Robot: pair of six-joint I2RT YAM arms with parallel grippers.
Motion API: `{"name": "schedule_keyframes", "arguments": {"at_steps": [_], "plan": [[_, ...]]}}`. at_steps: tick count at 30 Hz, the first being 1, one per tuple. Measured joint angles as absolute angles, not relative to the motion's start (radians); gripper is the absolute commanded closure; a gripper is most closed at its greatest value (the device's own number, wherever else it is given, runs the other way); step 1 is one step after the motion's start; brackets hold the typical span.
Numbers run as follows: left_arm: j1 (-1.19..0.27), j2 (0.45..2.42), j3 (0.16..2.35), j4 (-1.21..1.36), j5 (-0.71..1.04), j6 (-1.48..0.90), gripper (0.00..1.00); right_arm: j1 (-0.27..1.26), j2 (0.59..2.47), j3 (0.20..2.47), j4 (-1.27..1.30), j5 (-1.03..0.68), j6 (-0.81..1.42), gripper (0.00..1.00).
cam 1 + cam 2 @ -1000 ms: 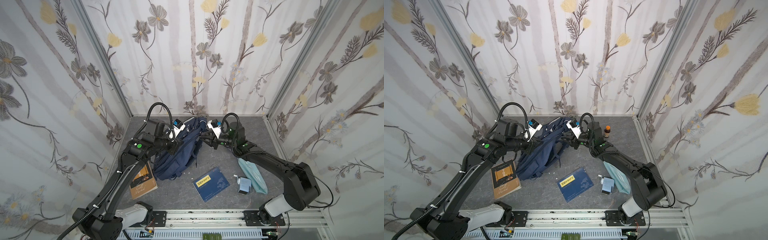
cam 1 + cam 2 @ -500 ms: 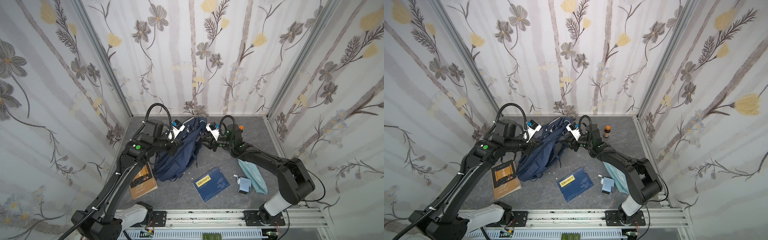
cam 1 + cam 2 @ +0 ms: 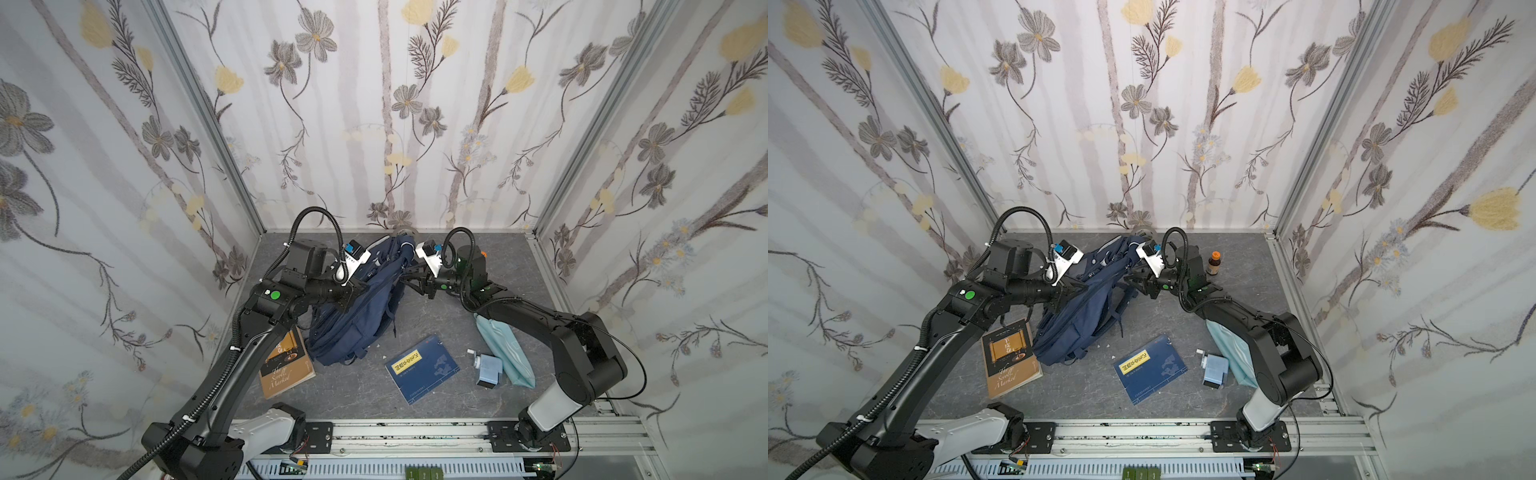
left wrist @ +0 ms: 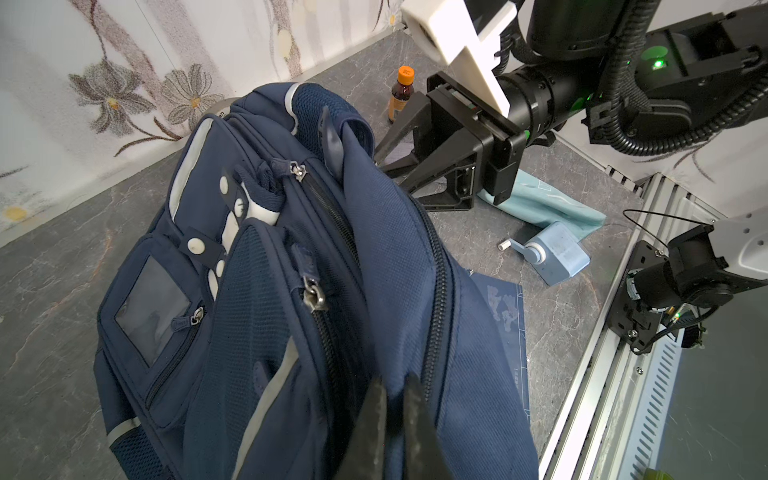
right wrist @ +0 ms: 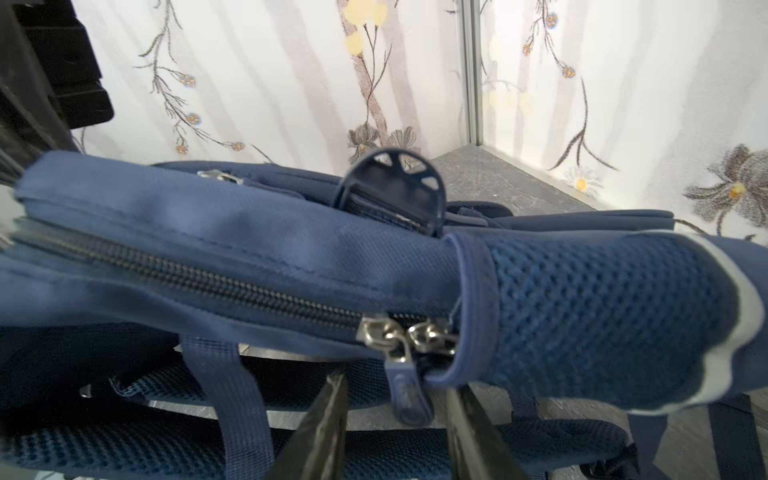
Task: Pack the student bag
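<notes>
Left tool point(image 4: 394, 382) is clamped shut on a fold of navy fabric beside the main zip of the student bag point(image 3: 353, 328). The bag's lower end rests on the tabletop point(image 3: 515, 257) between the 2 arms, and its upper end is raised toward the rear wall. That pinch looks meant to hold the bag up and keep the zip track taut.

The right tool point(image 5: 397, 384) comes in from the opposite side with its jaws apart, one finger on each side of the hanging zip pull point(image 5: 409, 401) and apparently not yet touching it. 2 metal sliders sit together at the end of the closed track, against the mesh side pocket. I judge the step in hand to be opening the main compartment, with nothing packed yet.

On the tabletop lie a brown book point(image 3: 1013, 365), whose cover script seems to read "The Scroll Marked", and a blue booklet point(image 3: 1150, 368), whose yellow label has characters too small to read. The label on a brown bottle point(image 3: 1213, 264) with an orange cap is also illegible. No brand shows on the bag.
</notes>
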State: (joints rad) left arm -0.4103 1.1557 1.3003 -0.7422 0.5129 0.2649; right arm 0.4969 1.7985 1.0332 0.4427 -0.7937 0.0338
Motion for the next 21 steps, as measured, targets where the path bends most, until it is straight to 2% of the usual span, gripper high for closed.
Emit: {"name": "schedule_keyframes", "arguments": {"at_steps": [7,16,21], "plan": [[-0.41,1.155,1.29,-0.736,0.513,0.265,1.0,0.495,1.792,1.018,0.443,-0.833,0.044,0.86],[-0.41,1.154,1.284,-0.736,0.5,0.262,1.0,0.495,1.774,0.974,0.481,-0.842,0.104,0.95],[-0.41,1.153,1.282,-0.736,0.496,0.256,1.0,0.497,1.774,0.946,0.556,-0.842,0.176,0.96]]}}
